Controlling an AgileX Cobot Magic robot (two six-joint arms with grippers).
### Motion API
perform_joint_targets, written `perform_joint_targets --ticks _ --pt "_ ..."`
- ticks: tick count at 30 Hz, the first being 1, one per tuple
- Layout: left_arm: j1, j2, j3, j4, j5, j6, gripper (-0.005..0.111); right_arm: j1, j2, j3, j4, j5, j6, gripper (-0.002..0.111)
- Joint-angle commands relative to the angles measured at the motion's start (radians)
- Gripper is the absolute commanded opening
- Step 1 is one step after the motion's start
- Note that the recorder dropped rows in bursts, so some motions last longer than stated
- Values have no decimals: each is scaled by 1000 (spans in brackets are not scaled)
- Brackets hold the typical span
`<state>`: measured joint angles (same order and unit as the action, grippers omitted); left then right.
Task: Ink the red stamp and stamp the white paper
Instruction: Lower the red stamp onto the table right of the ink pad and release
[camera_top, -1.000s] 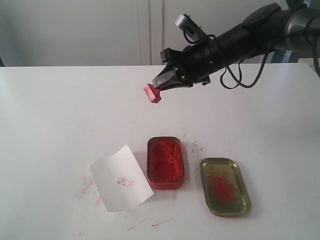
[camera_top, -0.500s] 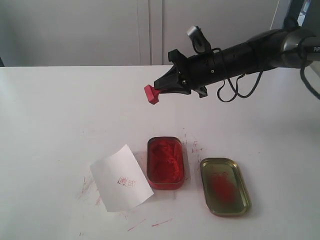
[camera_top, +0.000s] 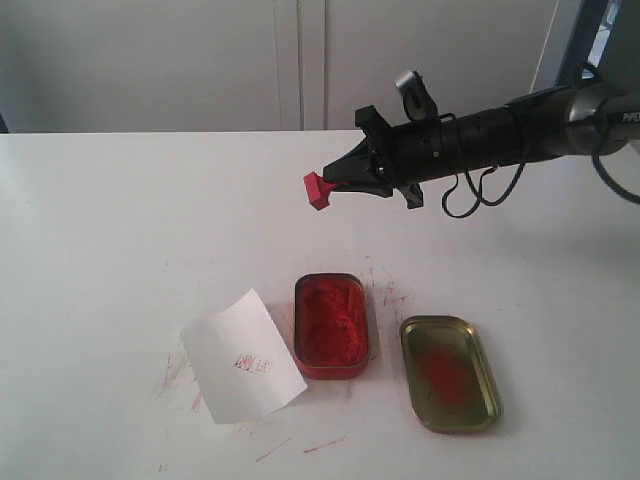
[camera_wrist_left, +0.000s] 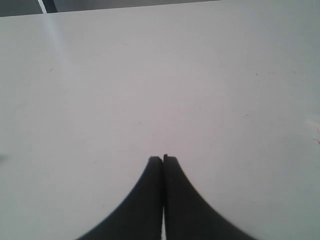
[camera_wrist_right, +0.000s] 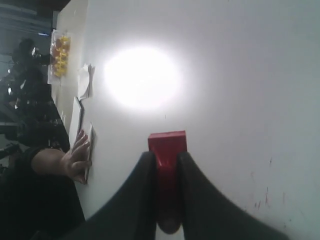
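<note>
My right gripper (camera_top: 338, 183) is shut on the red stamp (camera_top: 317, 190), held in the air above the table, beyond the ink tin. In the right wrist view the red stamp (camera_wrist_right: 167, 147) sits between the black fingers (camera_wrist_right: 145, 170) with its square base sticking out past the tips of the gripper (camera_wrist_right: 166, 156). The white paper (camera_top: 240, 358) lies flat near the front left, with a small red print on it. My left gripper (camera_wrist_left: 163, 159) is shut on nothing over bare table; it does not show in the exterior view.
The open red tin of ink paste (camera_top: 330, 325) sits right of the paper. The gold lid (camera_top: 449, 373), smeared red, lies to its right. Red smudges mark the white table (camera_top: 120, 230) around the paper. A person's hand (camera_wrist_right: 75, 157) rests at a far table edge.
My right arm has swung lower and to the right with the stamp, the arm now lying nearly level. Paper, tin and lid have not moved.
</note>
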<state>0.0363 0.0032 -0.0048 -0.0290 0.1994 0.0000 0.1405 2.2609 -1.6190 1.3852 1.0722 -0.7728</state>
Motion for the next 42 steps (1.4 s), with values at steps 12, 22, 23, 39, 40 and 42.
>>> perform_joint_targets --ticks 12,22,23,39,40,42 --pt "1 -3 5 -1 2 0 0 -7 37 3 46 -102 -5 0" --pt "1 -3 5 -1 2 0 0 -7 111 3 45 -73 105 0" --pt "1 -3 5 -1 2 0 0 -7 113 3 41 -68 105 0" --pt "1 -3 5 -1 2 0 0 -7 138 3 -83 -50 149 0" --pt "1 -3 5 -1 2 0 0 -7 138 3 -83 -50 149 1" --pt "1 -3 5 -1 2 0 0 -7 138 3 -83 -50 149 10"
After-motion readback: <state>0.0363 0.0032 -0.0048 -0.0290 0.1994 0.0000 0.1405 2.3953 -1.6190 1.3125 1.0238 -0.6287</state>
